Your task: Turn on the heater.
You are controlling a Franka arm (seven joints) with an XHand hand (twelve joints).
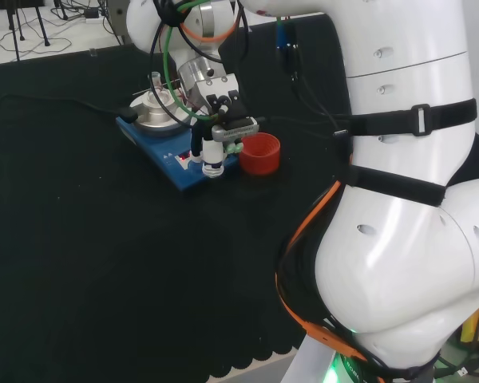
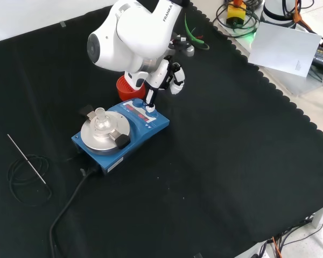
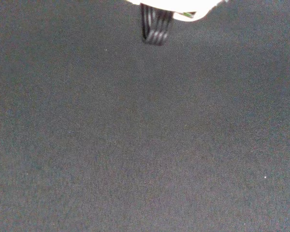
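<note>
the bench is draped in black cloth with a scalloped edge, and the white arm reaches over it from the far side in the front view. the blue heater sits toward the bench's far edge in the front view, left of the middle, with its round metal plate carrying a small clear glass flask; a black cable runs from the heater toward the near edge. a red ribbed ring stands just beside the heater, at its right in the head view. the robot hand hangs over the heater's control panel end, with one finger stretched down at the knob beside the panel's red strip and the others drawn back a little, clamped on nothing. a thin rod lies on a coil of dark wire near the bench's left edge in the front view.
</note>
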